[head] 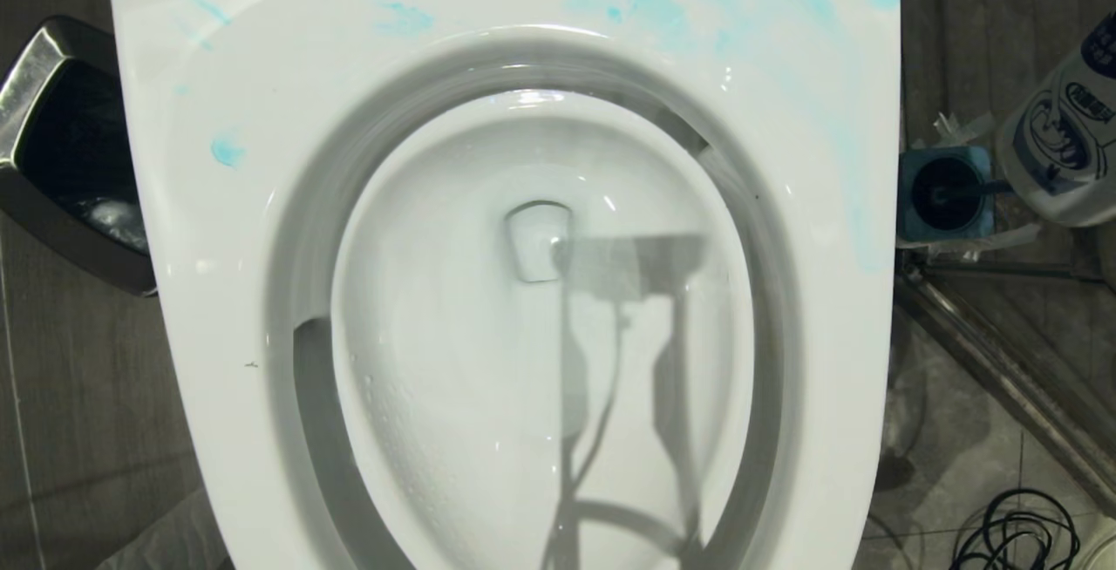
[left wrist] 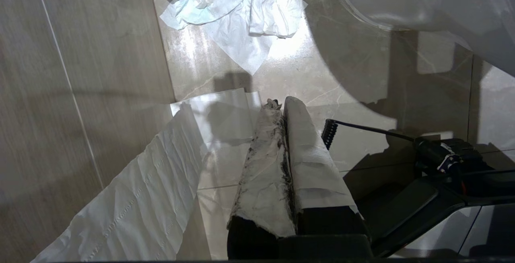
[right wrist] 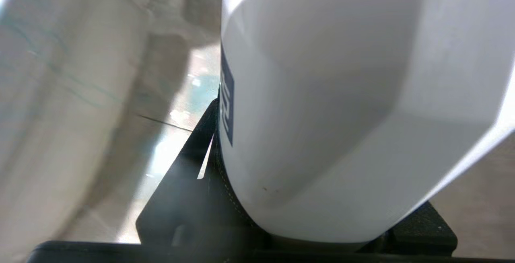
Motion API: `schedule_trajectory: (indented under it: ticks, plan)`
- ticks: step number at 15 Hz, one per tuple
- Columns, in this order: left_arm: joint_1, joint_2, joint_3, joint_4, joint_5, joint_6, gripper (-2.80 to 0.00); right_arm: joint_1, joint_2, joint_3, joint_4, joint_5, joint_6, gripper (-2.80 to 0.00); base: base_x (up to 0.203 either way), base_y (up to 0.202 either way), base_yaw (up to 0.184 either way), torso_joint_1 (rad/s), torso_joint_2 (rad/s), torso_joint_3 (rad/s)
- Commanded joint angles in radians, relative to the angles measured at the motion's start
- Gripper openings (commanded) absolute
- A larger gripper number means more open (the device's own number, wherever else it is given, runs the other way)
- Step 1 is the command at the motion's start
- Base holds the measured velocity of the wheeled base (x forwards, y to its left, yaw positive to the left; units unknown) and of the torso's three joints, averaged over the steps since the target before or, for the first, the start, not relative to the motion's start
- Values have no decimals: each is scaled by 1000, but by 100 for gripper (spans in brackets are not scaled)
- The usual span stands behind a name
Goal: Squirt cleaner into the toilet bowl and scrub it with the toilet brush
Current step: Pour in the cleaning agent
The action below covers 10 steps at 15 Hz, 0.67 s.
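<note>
The white toilet bowl [head: 418,291] fills the head view, with water at its bottom and blue cleaner smears on the seat [head: 767,38]. The white cleaner bottle [head: 1068,130] shows at the right edge, beside the toilet. In the right wrist view my right gripper [right wrist: 305,198] is shut on this bottle [right wrist: 342,94], whose body sits between the black fingers [right wrist: 189,162]. The toilet brush [head: 955,191] stands in a blue holder [head: 911,204] on the floor right of the toilet. My left gripper [left wrist: 280,104] hangs parked over the floor, shut, its fingers wrapped in white paper.
A dark bin [head: 61,152] stands left of the toilet. A metal rail [head: 1003,369] and a coiled black cable [head: 1016,535] lie on the floor at the right. Crumpled tissue [left wrist: 237,9] and a paper sheet [left wrist: 136,198] lie below the left gripper.
</note>
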Motion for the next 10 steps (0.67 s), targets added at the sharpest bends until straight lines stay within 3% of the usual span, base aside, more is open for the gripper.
schedule_trajectory:
  ticks: [1,6,10]
  plan:
    - [0,0,0,0,1,-3,-280,0,-7,9,-3,-7,-45,-280,0,0,0,0,0,0]
    - [0,0,0,0,0,0,-280,0,20,9,-5,-40,-72,-280,0,0,0,0,0,0]
    - [0,0,0,0,34,-40,-280,2,46,7,-8,-41,-75,-280,0,0,0,1,1,53]
